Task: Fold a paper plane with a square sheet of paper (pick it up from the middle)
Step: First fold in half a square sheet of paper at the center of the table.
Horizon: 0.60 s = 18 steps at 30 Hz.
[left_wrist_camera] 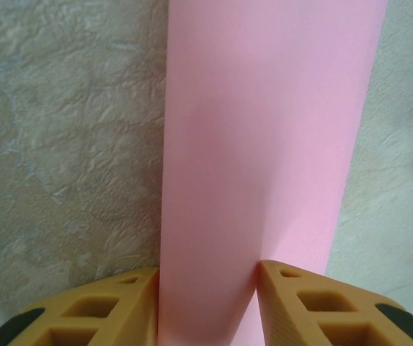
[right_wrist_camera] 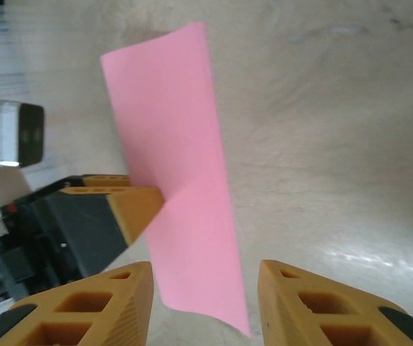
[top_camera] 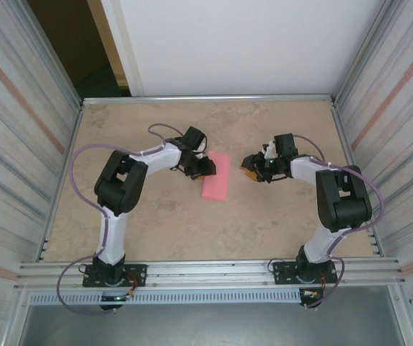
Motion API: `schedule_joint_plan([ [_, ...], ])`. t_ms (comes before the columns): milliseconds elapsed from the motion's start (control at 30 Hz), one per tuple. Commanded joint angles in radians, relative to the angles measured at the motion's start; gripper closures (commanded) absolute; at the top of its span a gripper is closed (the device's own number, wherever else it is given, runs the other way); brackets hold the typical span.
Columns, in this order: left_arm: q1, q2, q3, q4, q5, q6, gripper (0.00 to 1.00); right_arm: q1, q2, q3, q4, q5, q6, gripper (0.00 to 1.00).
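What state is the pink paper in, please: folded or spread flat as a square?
Folded: the square sheet of paper shows as a narrow rectangle, not a square, on the table.

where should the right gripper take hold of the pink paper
Probably mid-length on the long edge of the pink paper that faces the right gripper, coming in from the right. The paper is a narrow strip, and the left gripper sits at the middle of the opposite long edge, so that side is taken.

- From high behind, we look down across the whole table (top_camera: 192, 231).
- Our two wrist cameras peer close, from opposite sides, at the pink paper (top_camera: 216, 176) all three views share.
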Motion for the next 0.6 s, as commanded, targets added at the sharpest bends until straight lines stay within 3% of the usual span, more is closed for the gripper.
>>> schedule_joint_plan([
  [0, -0.041, 0.140, -0.048, -0.101, -0.044, 0.022, 0.58, 0.003, -0.048, -0.020, -0.033, 0.078, 0.017, 0.58],
  [233, -0.052, 0.178, -0.035, -0.129, -0.042, 0.026, 0.58, 0.003, -0.081, -0.041, -0.049, 0.153, 0.021, 0.59],
  [567, -0.066, 0.210, -0.023, -0.162, -0.064, 0.041, 0.58, 0.000, -0.041, -0.008, -0.054, 0.152, 0.024, 0.58],
])
